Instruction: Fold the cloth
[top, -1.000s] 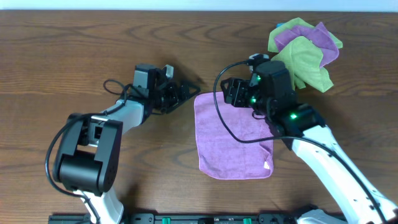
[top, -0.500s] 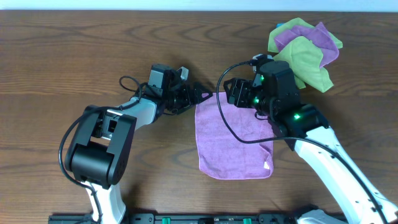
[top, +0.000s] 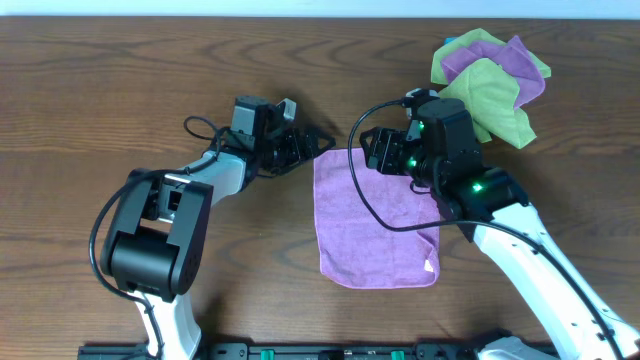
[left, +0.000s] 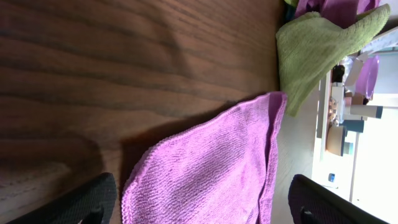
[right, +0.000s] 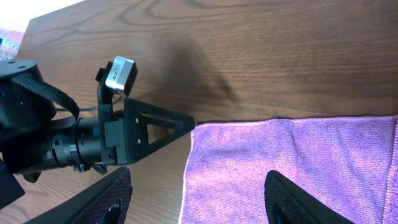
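Observation:
A purple cloth (top: 372, 220) lies flat on the wooden table, with a small white tag at its near right corner. My left gripper (top: 318, 146) is open, low at the cloth's far left corner; the left wrist view shows that corner (left: 205, 162) between its spread fingers (left: 205, 208). My right gripper (top: 375, 150) is open above the cloth's far edge. In the right wrist view the cloth's left edge (right: 249, 162) lies between its fingers (right: 199, 199), and the left gripper (right: 155, 127) points at the corner.
A pile of green and purple cloths (top: 490, 85) sits at the far right of the table; its green cloth also shows in the left wrist view (left: 317, 50). Black cables loop over the cloth beside the right arm (top: 520, 240).
My left gripper moved right to the cloth's far left corner, then drew back slightly to the left. The right gripper and the cloth stayed put.

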